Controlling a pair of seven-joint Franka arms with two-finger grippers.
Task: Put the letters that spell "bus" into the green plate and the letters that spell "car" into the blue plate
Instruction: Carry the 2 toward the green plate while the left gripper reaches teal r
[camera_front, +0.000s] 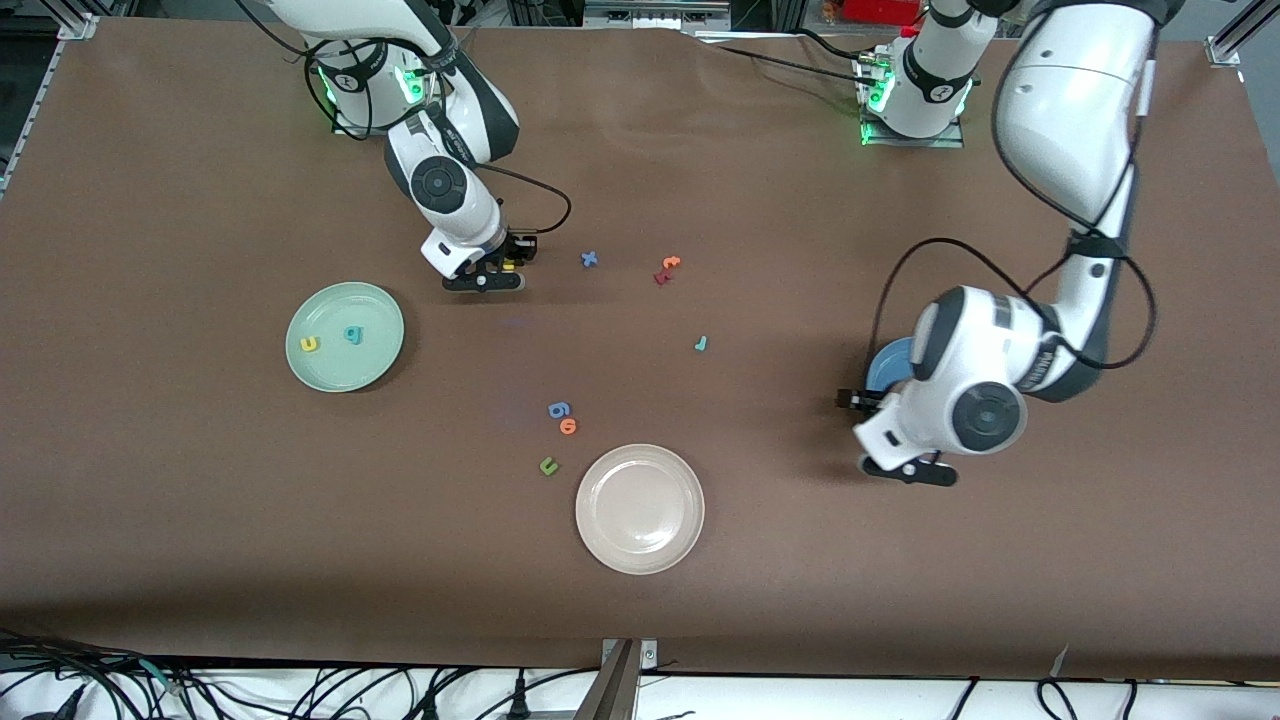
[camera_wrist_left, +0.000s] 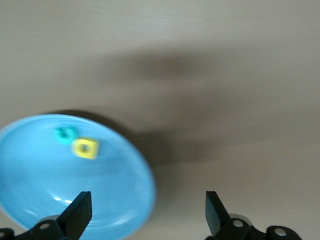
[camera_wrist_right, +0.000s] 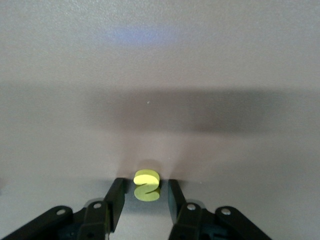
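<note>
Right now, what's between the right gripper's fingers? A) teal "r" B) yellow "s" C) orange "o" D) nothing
B: the right wrist view shows the yellow "s" sitting between the fingers of the right gripper, which stand narrowly apart on either side of it, low over the bare table.
</note>
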